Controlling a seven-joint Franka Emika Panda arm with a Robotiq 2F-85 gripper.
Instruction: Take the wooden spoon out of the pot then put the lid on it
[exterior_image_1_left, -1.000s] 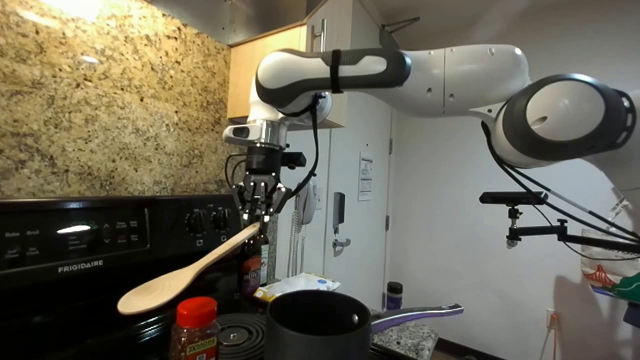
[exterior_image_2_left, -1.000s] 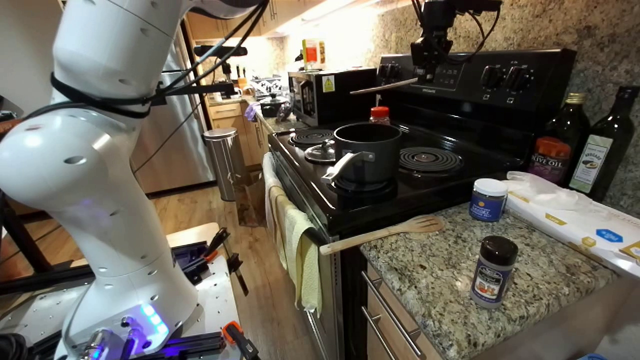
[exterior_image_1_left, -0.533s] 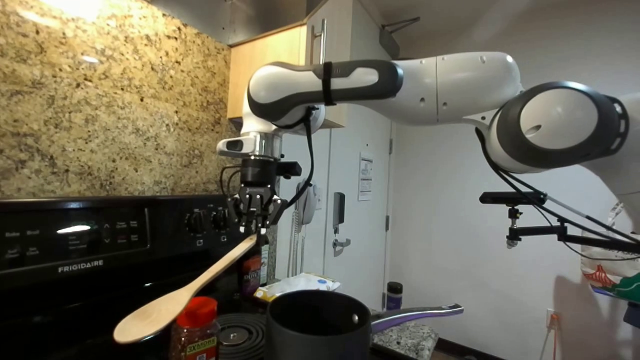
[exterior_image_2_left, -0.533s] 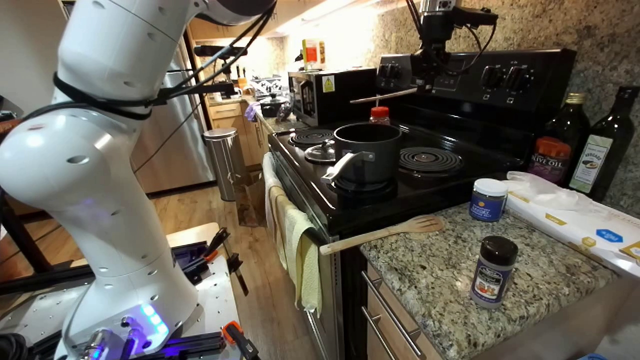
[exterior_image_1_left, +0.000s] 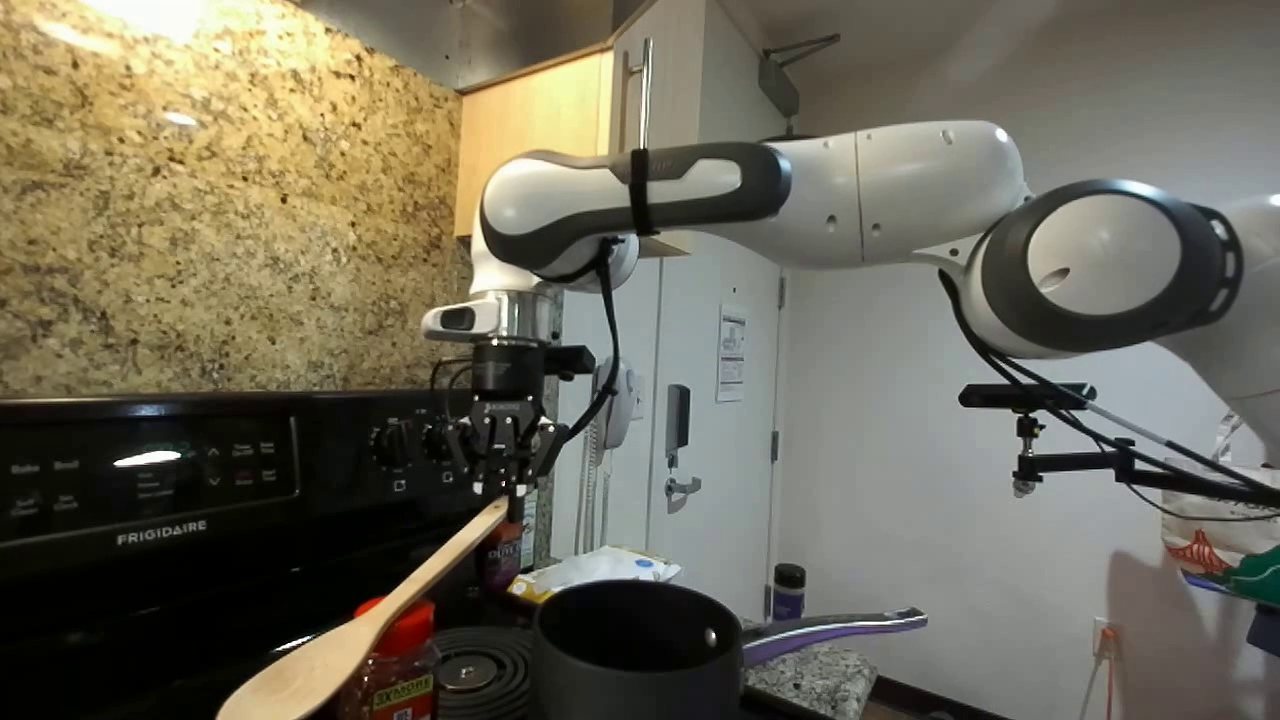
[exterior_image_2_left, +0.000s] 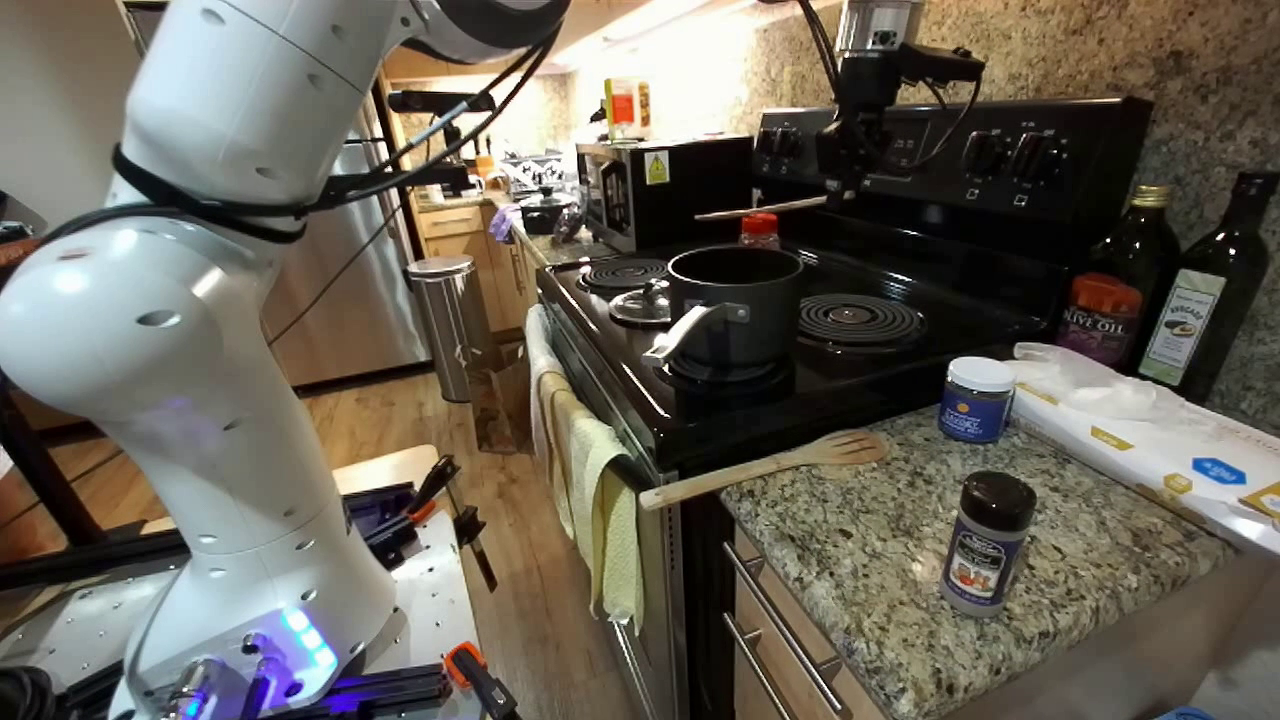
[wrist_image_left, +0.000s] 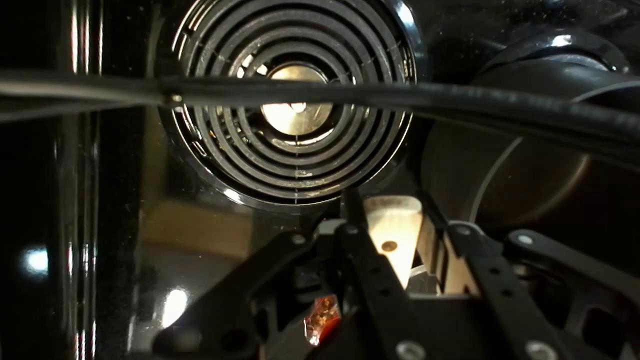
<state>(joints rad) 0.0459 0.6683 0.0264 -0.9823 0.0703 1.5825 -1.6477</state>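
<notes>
My gripper (exterior_image_1_left: 500, 490) is shut on the handle end of the wooden spoon (exterior_image_1_left: 325, 665) above the back of the stove, also in an exterior view (exterior_image_2_left: 840, 190). The spoon's bowl slants down away from the jaws; the handle end shows between the fingers in the wrist view (wrist_image_left: 393, 225). The spoon (exterior_image_2_left: 765, 209) is outside the pot (exterior_image_2_left: 735, 325). The dark pot (exterior_image_1_left: 635, 690) stands uncovered on a front burner, its handle sticking out. The lid (exterior_image_2_left: 637, 308) lies on the stovetop beside the pot, partly hidden by it; its knob faces up.
A red-capped jar (exterior_image_1_left: 392, 665) stands just behind the spoon's bowl. A bare coil burner (wrist_image_left: 300, 165) lies under the gripper. The stove's back panel (exterior_image_1_left: 250, 460) rises close behind. A slotted wooden spatula (exterior_image_2_left: 800, 460), jars and oil bottles (exterior_image_2_left: 1130, 260) stand on the counter side.
My gripper has moved down and slightly toward the back panel, with the spoon still held. The spoon's bowl has sunk in front of the red-capped jar. The pot and lid have not moved.
</notes>
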